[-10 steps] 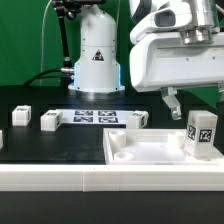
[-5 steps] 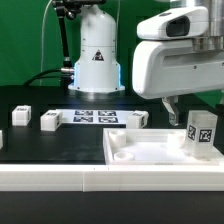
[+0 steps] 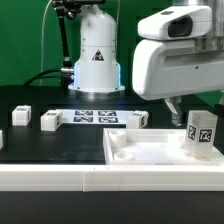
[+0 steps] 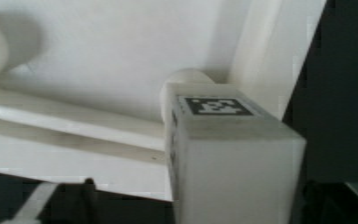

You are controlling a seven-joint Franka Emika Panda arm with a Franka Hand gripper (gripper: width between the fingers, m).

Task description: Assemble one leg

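Observation:
A white leg (image 3: pixel 203 133) with a black-and-white tag stands upright at the right corner of the white tabletop (image 3: pixel 145 152). My gripper (image 3: pixel 198 108) hangs just above it, and one dark finger (image 3: pixel 172 104) shows to the leg's left. In the wrist view the leg (image 4: pixel 229 150) fills the middle, tag facing the camera, between my gripper's (image 4: pixel 211 208) dark fingers. There is a gap on one side, so the jaws stand open around the leg without clamping it.
Four more white legs lie on the black table: three at the exterior view's left (image 3: pixel 21 115) (image 3: pixel 49 121) and one behind the tabletop (image 3: pixel 137 119). The marker board (image 3: pixel 95 116) lies in front of the robot base (image 3: pixel 97 55).
The gripper head has swung level over the standing leg. The leg and the other parts have not moved.

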